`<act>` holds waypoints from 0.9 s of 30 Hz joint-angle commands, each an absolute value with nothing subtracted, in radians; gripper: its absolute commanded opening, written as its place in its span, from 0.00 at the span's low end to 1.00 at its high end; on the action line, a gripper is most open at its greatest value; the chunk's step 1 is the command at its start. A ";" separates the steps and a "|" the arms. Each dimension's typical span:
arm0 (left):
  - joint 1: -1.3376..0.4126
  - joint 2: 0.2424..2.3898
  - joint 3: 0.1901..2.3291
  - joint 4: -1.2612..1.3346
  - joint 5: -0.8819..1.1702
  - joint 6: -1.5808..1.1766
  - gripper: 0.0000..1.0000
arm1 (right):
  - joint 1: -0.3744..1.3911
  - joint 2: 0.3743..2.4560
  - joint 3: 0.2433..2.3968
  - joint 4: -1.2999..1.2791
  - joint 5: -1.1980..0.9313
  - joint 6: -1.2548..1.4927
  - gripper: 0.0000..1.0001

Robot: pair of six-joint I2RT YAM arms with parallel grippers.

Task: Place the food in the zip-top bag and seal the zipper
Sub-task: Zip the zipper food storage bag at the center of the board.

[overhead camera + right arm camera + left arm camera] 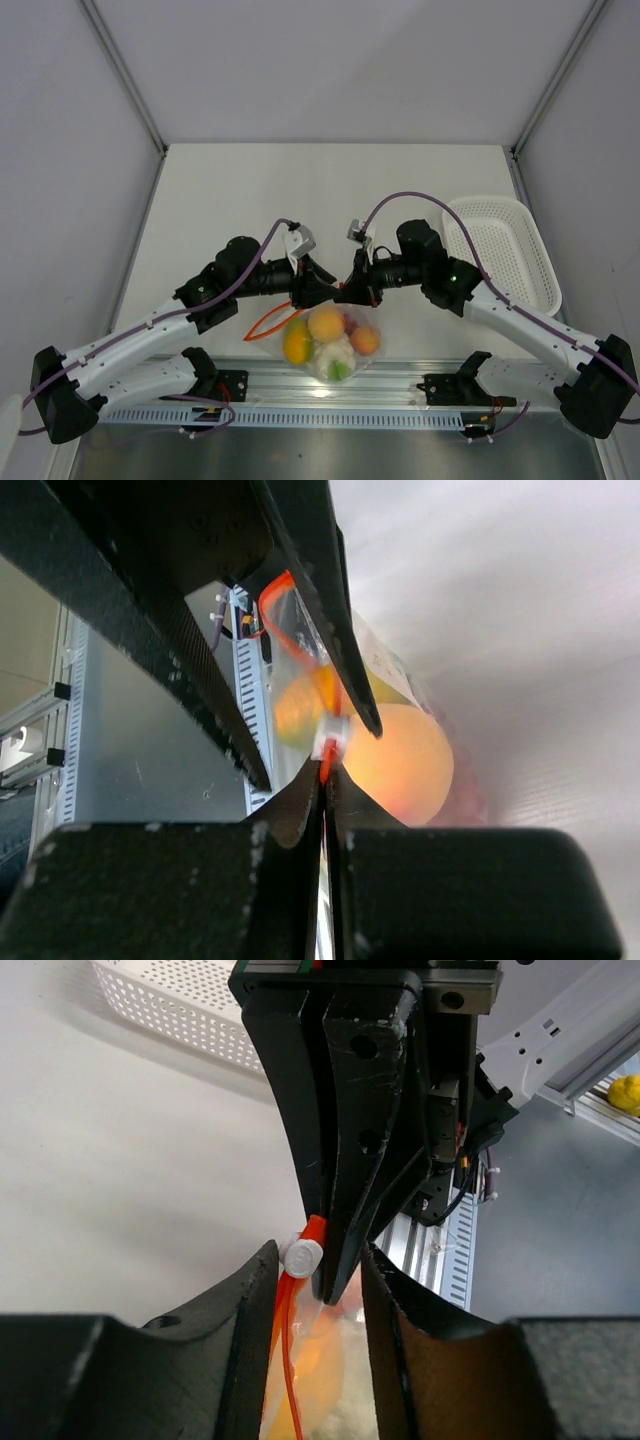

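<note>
Nearest to us, the metal rail [330, 395] runs along the front edge of the table [300, 190], with the left arm [150, 325] and right arm [520, 325] rising from either end of it. Just beyond the rail, midway between the arms, the zip-top bag [322, 350] is held up by its zipper with the food inside it. We see a yellow fruit [296, 345], an orange fruit [326, 324], a smaller orange one [365, 340], a white-green vegetable piece [338, 362] and a bit of the red berry cluster [350, 322]. At the bag's far edge the two arms meet tip to tip. The right jaws are pressed fully together, pinching the zipper just beside its white end. The red-orange strip runs from there down towards the bag. The left jaws stand partly apart on either side of that same spot. The strip and the right jaws' tips sit in the gap between them, and we see nothing clamped. From the top view the strip also bows out to the left of the bag. Purple cables [400, 197] loop above the wrists. Farther back, at the right edge of the table, sits the white perforated basket [500, 250], well apart from the bag.
</note>
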State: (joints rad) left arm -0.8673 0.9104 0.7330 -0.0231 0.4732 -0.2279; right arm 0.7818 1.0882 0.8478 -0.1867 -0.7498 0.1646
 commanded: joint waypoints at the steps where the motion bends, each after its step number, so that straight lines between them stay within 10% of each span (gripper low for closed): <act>1: -0.877 0.911 0.730 0.049 0.497 -0.255 0.44 | 0.795 1.072 0.888 -0.089 -0.772 0.164 0.00; 8: -0.877 0.894 0.716 0.049 0.486 -0.253 0.53 | 0.796 1.081 0.887 -0.078 -0.773 0.169 0.00; 27: -0.858 0.811 0.658 0.075 0.584 -0.255 0.16 | 0.796 1.092 0.896 -0.100 -0.749 0.163 0.00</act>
State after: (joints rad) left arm -0.8616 0.8310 0.6659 0.0242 0.5179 -0.2459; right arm 0.7963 1.0885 0.8486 -0.1440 -0.7540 0.1646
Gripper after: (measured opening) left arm 0.171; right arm 0.002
